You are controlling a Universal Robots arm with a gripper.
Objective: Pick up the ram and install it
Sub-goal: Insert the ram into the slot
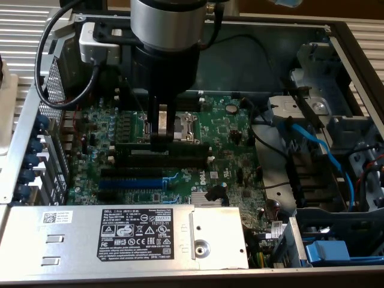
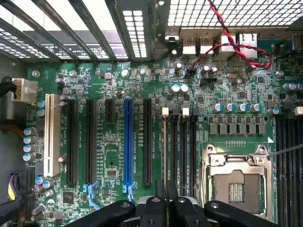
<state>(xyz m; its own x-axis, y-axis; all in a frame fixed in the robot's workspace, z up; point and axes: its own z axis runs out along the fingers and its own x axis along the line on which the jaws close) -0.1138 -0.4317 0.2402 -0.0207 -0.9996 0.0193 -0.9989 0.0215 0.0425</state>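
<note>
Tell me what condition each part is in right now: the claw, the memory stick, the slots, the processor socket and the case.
gripper, shut on the ram's upper edge.
ram, upright on its long edge, lying along a memory slot; cannot tell if fully seated.
other memory slots, empty.
blue expansion slot, empty.
processor socket, bare, no cooler over it.
computer case, open, cover off.

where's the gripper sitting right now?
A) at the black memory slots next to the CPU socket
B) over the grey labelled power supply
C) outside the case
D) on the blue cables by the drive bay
A: the gripper is down at the long black memory slots beside the silver CPU socket, its jaws closed on the thin dark-green ram stick.
</note>
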